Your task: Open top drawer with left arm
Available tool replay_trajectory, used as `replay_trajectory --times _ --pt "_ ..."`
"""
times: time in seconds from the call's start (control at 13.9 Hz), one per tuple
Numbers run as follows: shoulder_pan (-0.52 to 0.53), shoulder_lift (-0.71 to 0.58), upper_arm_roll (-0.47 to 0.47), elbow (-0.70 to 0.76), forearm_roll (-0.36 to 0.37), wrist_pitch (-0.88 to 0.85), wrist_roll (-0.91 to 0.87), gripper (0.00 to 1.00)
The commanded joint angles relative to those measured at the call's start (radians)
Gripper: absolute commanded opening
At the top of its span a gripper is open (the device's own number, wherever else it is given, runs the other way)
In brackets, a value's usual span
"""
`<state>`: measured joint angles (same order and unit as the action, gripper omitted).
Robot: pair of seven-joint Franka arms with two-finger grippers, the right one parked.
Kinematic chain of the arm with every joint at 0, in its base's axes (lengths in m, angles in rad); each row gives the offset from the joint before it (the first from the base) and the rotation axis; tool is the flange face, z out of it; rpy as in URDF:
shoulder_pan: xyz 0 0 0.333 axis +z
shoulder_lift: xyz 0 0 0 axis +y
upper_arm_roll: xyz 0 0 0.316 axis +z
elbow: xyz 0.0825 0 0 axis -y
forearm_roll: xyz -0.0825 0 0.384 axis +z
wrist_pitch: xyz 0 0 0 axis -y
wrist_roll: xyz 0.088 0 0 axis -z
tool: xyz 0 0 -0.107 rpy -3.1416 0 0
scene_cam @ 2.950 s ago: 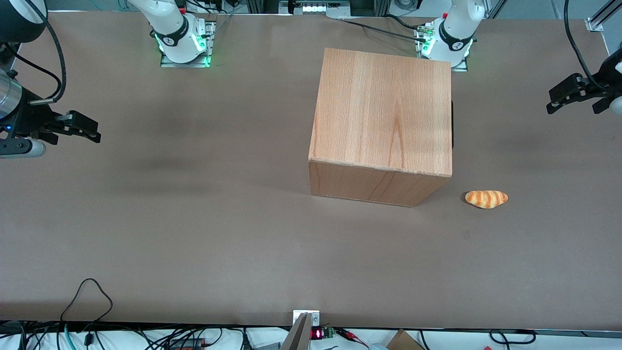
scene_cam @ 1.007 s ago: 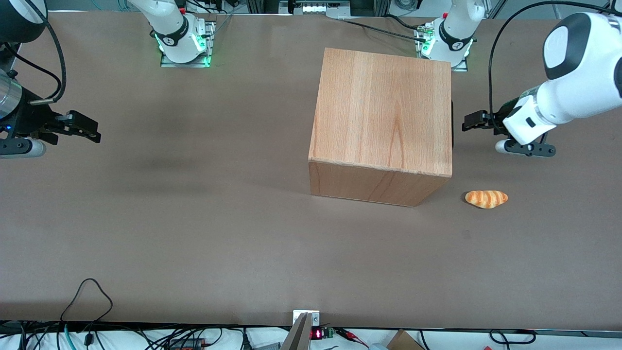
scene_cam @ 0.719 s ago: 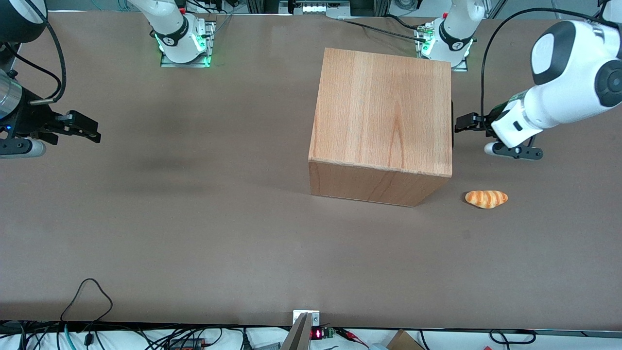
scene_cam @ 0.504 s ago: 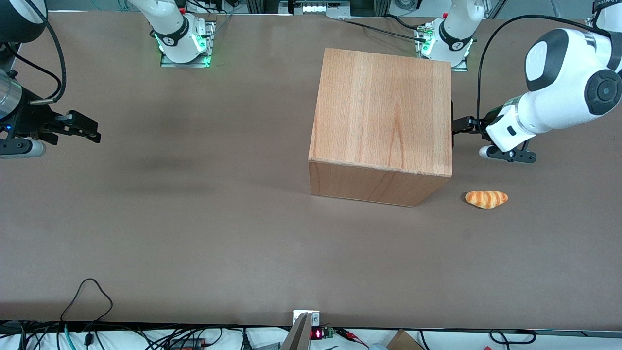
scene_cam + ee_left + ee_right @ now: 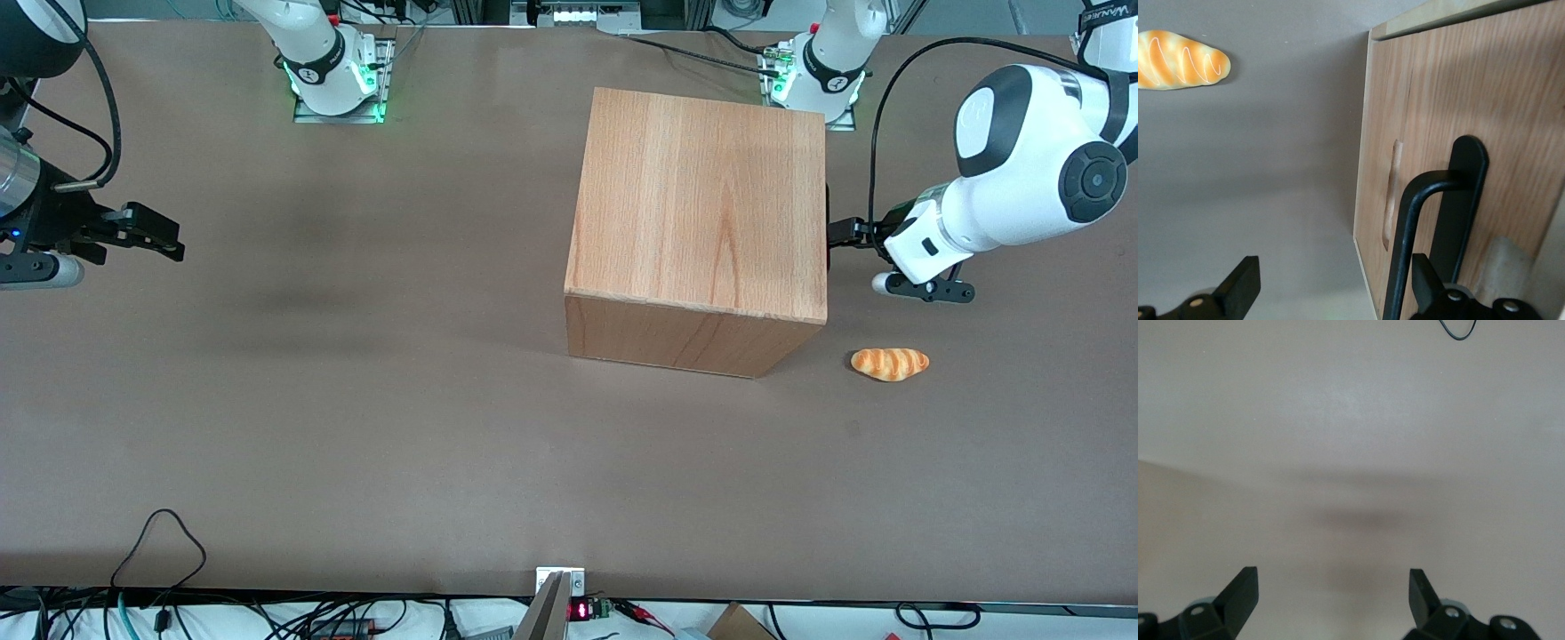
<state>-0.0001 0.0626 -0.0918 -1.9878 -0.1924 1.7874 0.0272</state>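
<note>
The wooden cabinet [image 5: 698, 222] stands on the table with its front turned toward the working arm's end. The top drawer [image 5: 1511, 100] is closed, and only its wooden front panel and black bar handle [image 5: 1405, 240] show. From the front camera the handle is a thin black sliver [image 5: 828, 227] at the cabinet's edge. My left arm [image 5: 1022, 191] reaches in low toward that front. Its gripper [image 5: 841, 233] is open right at the handle. In the left wrist view the gripper [image 5: 1333, 273] straddles the bar, which lies close to one finger [image 5: 1426, 283].
A striped orange bread roll [image 5: 889, 364] lies on the brown table [image 5: 356, 400] in front of the cabinet's front face, nearer the front camera than my gripper; it also shows as the roll [image 5: 1178, 60] in the wrist view. Cables run along the table's near edge.
My left arm has swung in from the working arm's end toward the cabinet's front, and the open gripper has closed the gap until its fingers flank the handle. The cabinet and roll have not moved.
</note>
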Motion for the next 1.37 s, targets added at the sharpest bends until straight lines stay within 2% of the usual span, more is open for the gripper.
replay_trajectory --times 0.0,1.29 --pt "-0.001 0.003 -0.002 -0.017 -0.019 0.027 0.014 1.0" --pt "0.041 0.059 0.004 -0.028 -0.002 0.072 0.069 1.0"
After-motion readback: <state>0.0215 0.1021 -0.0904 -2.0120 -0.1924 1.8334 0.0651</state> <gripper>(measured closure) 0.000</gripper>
